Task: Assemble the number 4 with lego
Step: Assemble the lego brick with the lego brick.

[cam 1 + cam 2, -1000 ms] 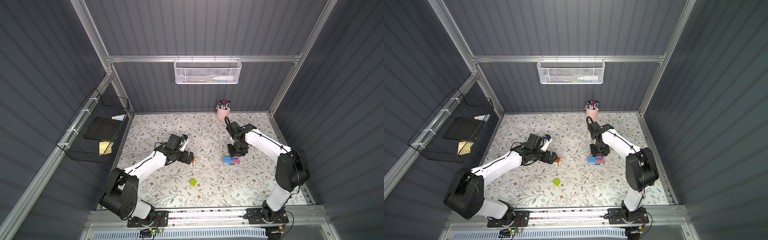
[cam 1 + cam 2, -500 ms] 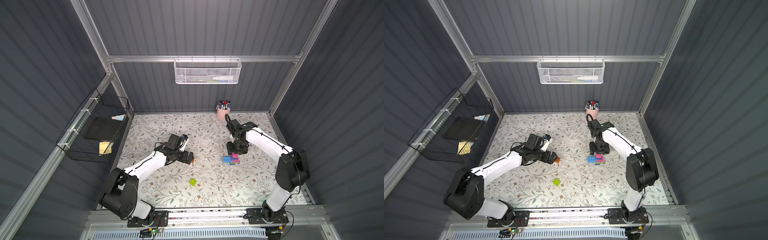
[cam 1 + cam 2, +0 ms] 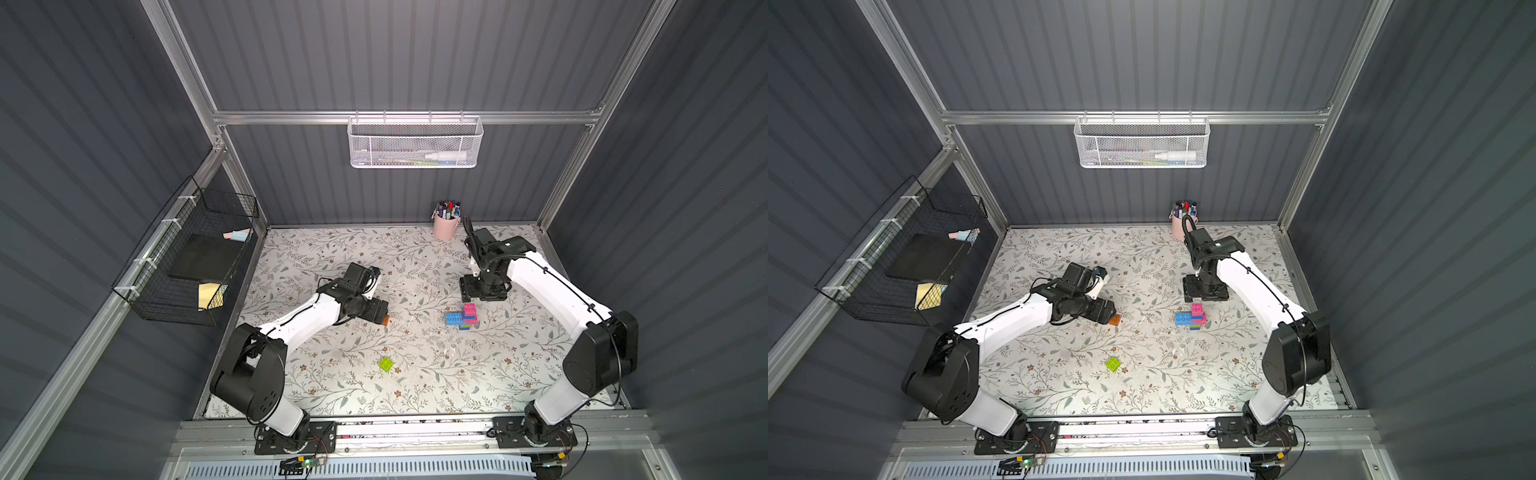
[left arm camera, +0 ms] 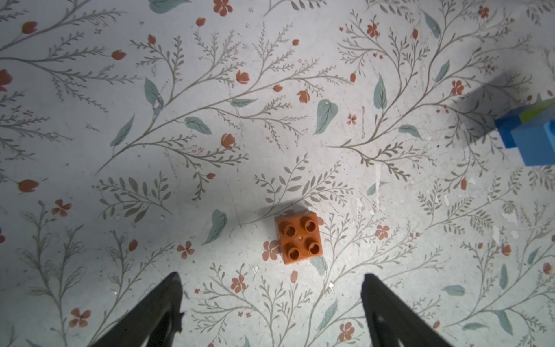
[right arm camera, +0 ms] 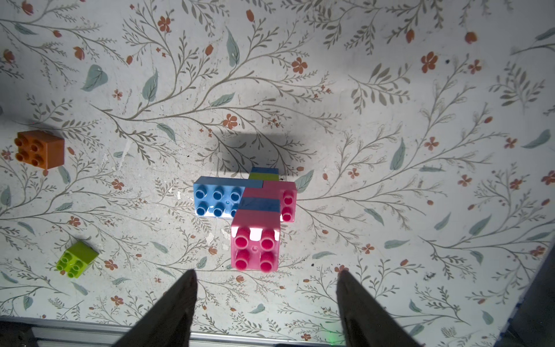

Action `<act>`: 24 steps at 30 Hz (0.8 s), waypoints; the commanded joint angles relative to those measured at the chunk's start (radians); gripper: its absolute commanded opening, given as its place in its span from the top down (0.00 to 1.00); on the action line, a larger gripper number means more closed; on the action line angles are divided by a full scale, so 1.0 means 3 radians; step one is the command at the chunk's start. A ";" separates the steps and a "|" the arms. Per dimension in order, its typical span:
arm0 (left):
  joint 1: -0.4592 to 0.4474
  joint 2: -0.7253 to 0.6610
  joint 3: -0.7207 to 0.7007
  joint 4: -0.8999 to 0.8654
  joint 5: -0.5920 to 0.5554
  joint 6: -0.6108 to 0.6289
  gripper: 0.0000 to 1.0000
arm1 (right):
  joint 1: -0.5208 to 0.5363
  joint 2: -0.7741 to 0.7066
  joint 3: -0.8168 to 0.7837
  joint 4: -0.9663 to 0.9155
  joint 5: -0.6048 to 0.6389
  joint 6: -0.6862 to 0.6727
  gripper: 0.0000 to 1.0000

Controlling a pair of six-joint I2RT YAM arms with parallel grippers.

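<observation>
The joined lego figure [image 3: 463, 318] [image 3: 1192, 316] [image 5: 249, 210] stands on the flowered table: a pink brick on top, then dark-blue, pink, a longer light-blue brick, green and blue. My right gripper [image 5: 265, 272] [image 3: 482, 289] is open just above the figure, touching nothing. A loose orange brick [image 4: 299, 237] [image 3: 386, 320] [image 5: 40, 149] lies studs up just ahead of my open left gripper [image 4: 270, 275] [image 3: 376, 311], outside its fingers. A lime-green brick [image 3: 386, 364] [image 3: 1113, 364] [image 5: 76, 260] lies alone nearer the front.
A pink cup of marker pens [image 3: 446, 224] [image 3: 1179, 226] stands at the back wall behind the right arm. A white mesh basket [image 3: 413, 141] hangs on the back wall. A black wire basket [image 3: 187, 257] hangs on the left wall.
My right gripper has opened, let go of the figure and risen, so the pink top brick now shows. The left arm has hardly moved.
</observation>
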 commanded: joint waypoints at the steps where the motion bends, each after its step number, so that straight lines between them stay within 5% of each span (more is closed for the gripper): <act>1: -0.0047 0.0191 0.0185 -0.0268 -0.0123 0.0002 0.19 | -0.0125 -0.0109 0.0038 -0.0101 -0.0119 -0.0047 0.25; 10: -0.0253 0.0490 0.0467 -0.0473 -0.0291 -0.0168 0.22 | -0.0276 -0.0206 -0.0096 0.0003 -0.0265 -0.0095 0.25; 24: -0.0384 0.0808 0.0705 -0.0764 -0.0487 -0.0518 0.43 | -0.0490 -0.0299 -0.0279 0.0162 -0.0478 -0.0116 0.25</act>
